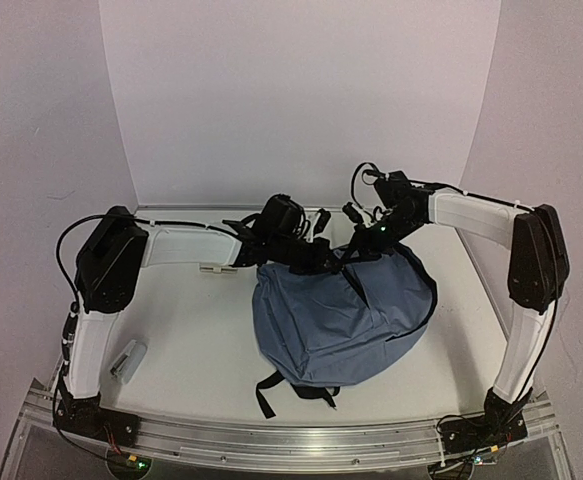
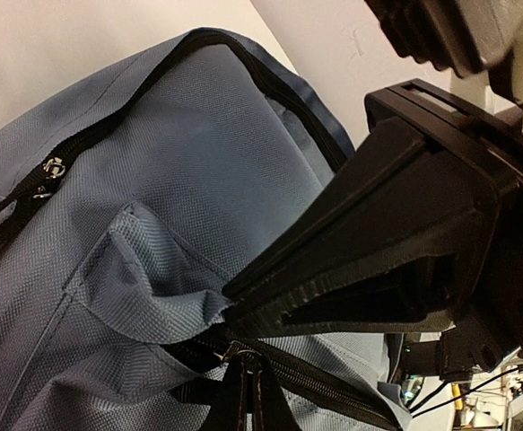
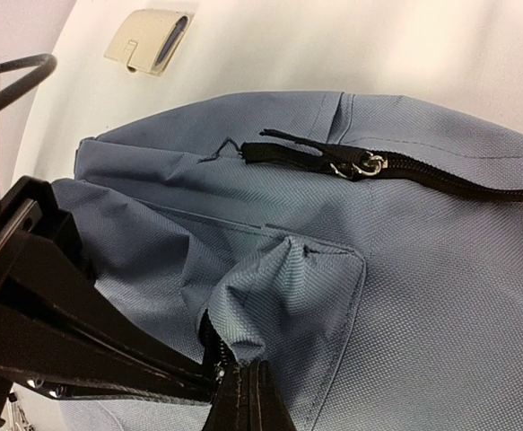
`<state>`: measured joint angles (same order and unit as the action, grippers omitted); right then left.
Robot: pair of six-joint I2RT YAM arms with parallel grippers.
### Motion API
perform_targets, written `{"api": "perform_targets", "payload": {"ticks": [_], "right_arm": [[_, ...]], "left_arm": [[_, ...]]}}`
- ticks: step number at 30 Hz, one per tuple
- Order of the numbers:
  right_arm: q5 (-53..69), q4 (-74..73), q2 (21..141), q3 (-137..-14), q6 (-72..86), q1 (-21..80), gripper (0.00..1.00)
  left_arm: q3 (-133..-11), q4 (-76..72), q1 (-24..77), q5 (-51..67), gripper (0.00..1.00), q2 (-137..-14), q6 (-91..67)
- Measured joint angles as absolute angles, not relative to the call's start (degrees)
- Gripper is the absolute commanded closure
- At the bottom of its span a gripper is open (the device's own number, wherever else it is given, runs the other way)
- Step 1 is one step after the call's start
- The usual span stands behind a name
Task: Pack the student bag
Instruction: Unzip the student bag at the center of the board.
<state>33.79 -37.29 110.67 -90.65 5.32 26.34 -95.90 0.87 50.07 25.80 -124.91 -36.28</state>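
Note:
The slate-blue student bag (image 1: 341, 320) lies in the middle of the table, its black straps (image 1: 271, 388) towards the near edge. Both grippers meet at its far top edge. My left gripper (image 1: 316, 258) (image 2: 246, 377) is shut on a metal zipper pull (image 2: 231, 356) at the main zipper (image 2: 333, 386). My right gripper (image 1: 356, 250) (image 3: 248, 382) is shut on a pinched fold of the bag's fabric (image 3: 261, 305) just beside that zipper. A second zipper pull (image 3: 366, 163) sits on the closed pocket zipper. What is inside the bag is hidden.
A small beige case (image 1: 211, 269) (image 3: 149, 40) lies on the table left of the bag. A grey-and-white object (image 1: 128, 360) rests near the left arm's base. White walls close in the back and sides.

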Motion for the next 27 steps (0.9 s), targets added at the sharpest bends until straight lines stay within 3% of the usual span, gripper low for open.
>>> {"api": "perform_targets", "payload": {"ticks": [15,24,27], "right_arm": [[33.08,-38.68,112.09,-92.27,5.57,25.04,1.0],[33.06,-39.49,112.44,-93.03,5.75,25.26,1.0],[33.08,-39.53,112.44,-93.03,5.82,25.26,1.0]], "left_arm": [[-95.55,7.5,62.31,24.98,1.0,-121.4,-25.97],[-93.13,8.4,63.46,21.47,1.0,-119.95,-22.57],[-91.11,7.87,64.03,18.42,0.82,-118.66,-22.18]]}}
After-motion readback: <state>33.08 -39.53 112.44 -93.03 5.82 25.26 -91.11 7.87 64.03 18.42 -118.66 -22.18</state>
